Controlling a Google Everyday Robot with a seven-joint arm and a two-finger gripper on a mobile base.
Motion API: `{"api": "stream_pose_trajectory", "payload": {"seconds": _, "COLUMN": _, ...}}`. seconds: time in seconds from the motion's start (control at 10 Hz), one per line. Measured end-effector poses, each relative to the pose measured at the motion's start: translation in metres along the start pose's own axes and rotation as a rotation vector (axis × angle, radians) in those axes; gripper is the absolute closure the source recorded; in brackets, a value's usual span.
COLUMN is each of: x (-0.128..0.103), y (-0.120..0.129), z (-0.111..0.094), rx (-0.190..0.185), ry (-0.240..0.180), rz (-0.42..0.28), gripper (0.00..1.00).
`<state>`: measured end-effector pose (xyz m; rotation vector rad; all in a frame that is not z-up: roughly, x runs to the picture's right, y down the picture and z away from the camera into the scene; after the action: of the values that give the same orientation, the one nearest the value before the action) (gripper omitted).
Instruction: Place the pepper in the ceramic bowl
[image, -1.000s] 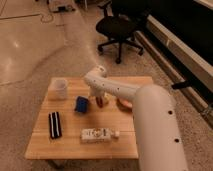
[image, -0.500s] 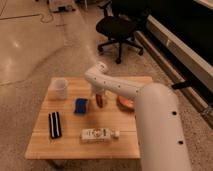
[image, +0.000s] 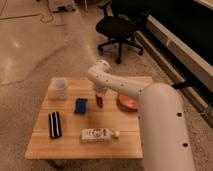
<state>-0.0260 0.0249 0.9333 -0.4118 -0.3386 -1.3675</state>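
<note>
Gripper (image: 100, 95) is hanging over the middle of the desk (image: 70, 144), just left of the bowl (image: 126, 106). Its fingers are looking clamped on the pepper (image: 99, 103), which is dangling upright beneath them. It is probably clear of the desk top, though the view is too murky to be sure of the gap. Compared with half a second ago, the wrist is sitting a touch higher and the elbow is drifting right. So the pick is reading as done and the carry is just starting. The pepper is not yet in the bowl, which is waiting at the right side, partly behind the arm. A blue sponge (image: 81, 105) is lying just left of the gripper and a cup (image: 59, 88) is standing far left. Remaining: a short move right, then letting go over the bowl. The risk is the pepper clipping the rim or dropping short.
</note>
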Motion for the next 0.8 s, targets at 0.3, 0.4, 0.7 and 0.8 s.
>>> {"api": "stream_pose_trajectory", "payload": {"seconds": 0.3, "x": 0.003, "y": -0.007, "z": -0.009, "rx": 0.011, "ry": 0.007, "rz": -0.007, "gripper": 0.73}}
{"api": "stream_pose_trajectory", "payload": {"seconds": 0.4, "x": 0.005, "y": -0.007, "z": -0.011, "rx": 0.016, "ry": 0.008, "rz": -0.010, "gripper": 0.65}}
{"api": "stream_pose_trajectory", "payload": {"seconds": 0.7, "x": 0.003, "y": -0.018, "z": 0.001, "rx": 0.032, "ry": -0.027, "rz": -0.035, "gripper": 0.32}}
{"api": "stream_pose_trajectory", "payload": {"seconds": 0.8, "x": 0.001, "y": -0.016, "z": 0.007, "rx": 0.028, "ry": -0.046, "rz": -0.037, "gripper": 0.25}}
